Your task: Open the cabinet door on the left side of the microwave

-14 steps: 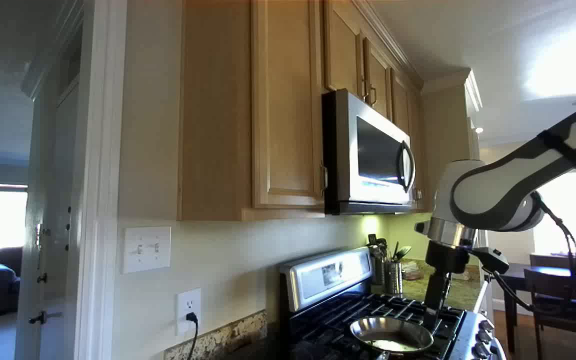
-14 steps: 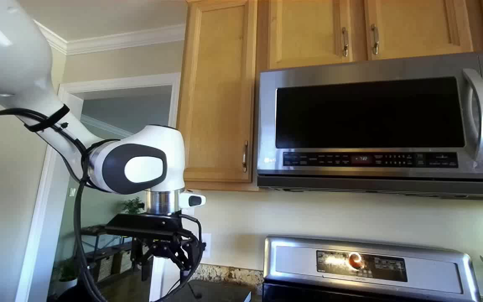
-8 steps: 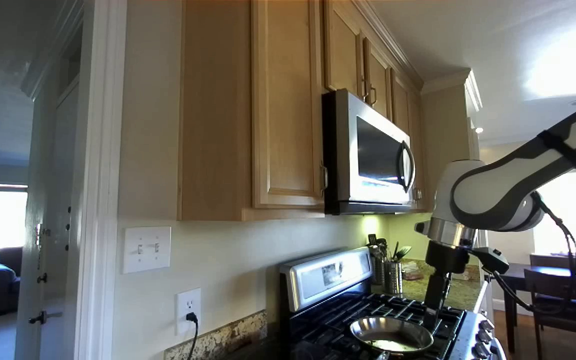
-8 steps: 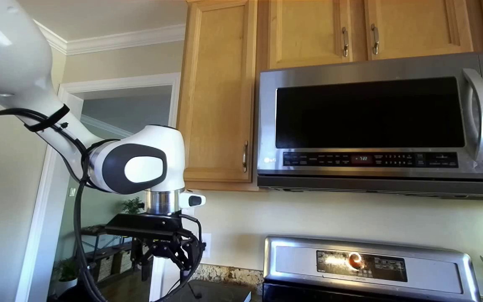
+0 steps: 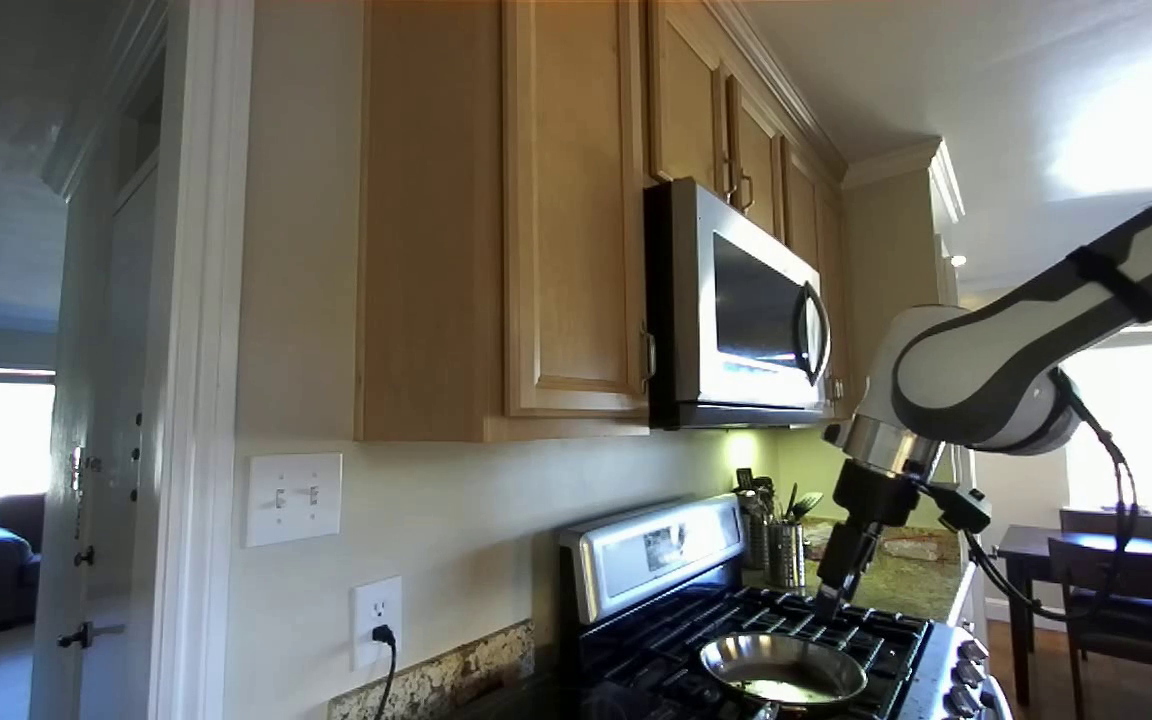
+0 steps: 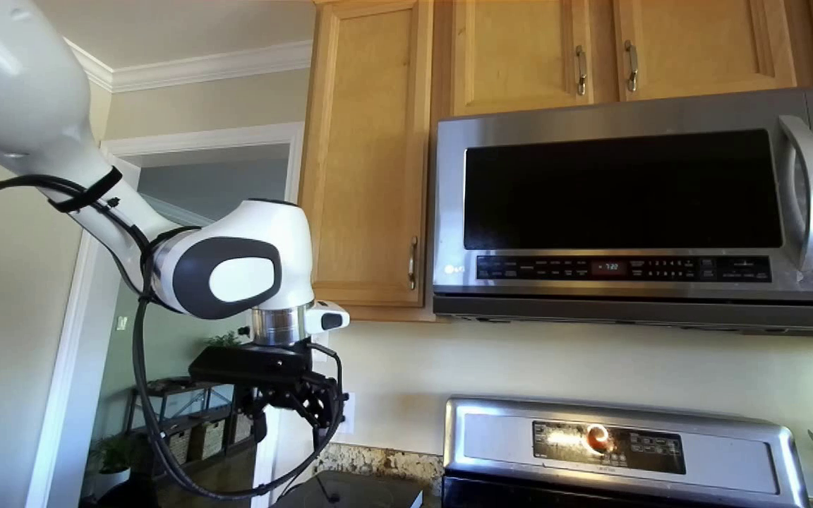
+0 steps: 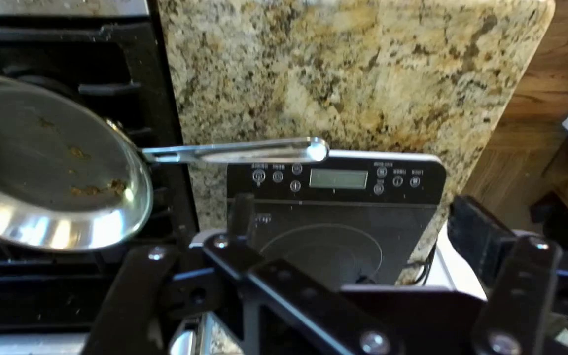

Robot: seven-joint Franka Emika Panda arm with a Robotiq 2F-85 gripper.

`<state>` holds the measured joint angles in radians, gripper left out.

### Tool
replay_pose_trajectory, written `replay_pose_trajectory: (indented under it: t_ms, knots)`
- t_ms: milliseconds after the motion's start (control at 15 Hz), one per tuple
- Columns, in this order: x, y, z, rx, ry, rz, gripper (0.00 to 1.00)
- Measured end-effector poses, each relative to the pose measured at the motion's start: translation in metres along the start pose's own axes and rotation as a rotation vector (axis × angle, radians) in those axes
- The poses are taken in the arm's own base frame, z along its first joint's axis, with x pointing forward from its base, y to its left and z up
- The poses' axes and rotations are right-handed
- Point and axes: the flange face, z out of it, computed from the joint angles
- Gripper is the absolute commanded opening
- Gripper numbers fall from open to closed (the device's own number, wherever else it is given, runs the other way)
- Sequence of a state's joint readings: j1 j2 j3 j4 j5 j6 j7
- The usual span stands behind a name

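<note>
The tall maple cabinet door (image 5: 581,210) is shut. It also shows in an exterior view (image 6: 370,155), left of the microwave (image 6: 618,190). Its metal handle (image 6: 413,262) is at the lower right edge of the door; it shows from the side too (image 5: 649,355). The microwave (image 5: 756,300) is shut. My gripper (image 5: 829,600) is below the cabinet, tilted, above the stove area and apart from the door. It also shows in an exterior view (image 6: 290,429). In the wrist view its fingers (image 7: 358,224) are wide apart with nothing between them.
A steel pan (image 7: 57,167) sits on the stove grates, its handle reaching over the counter. A black induction cooktop (image 7: 333,212) lies on the granite counter (image 7: 343,74). Utensil holders (image 5: 786,550) stand behind the stove. A cable loop (image 6: 142,367) hangs from my arm.
Between the two earlier frames nothing moves. Since then my wrist has risen a little and the gripper has tilted, its fingertips swinging up and toward the wall. The cabinet door is unchanged.
</note>
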<state>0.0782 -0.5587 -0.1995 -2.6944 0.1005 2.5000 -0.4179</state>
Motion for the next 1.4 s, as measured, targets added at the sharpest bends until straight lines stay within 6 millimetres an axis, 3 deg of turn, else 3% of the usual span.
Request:
replay_pose_trajectory:
  t_ms: [733,1000,1400]
  knots:
    - [0.094,-0.025,-0.095,-0.102,0.537,-0.074,1.00]
    - [0.117,-0.018,-0.104,-0.110,0.577,-0.068,1.00]
    - [0.119,-0.016,-0.104,-0.113,0.579,-0.064,1.00]
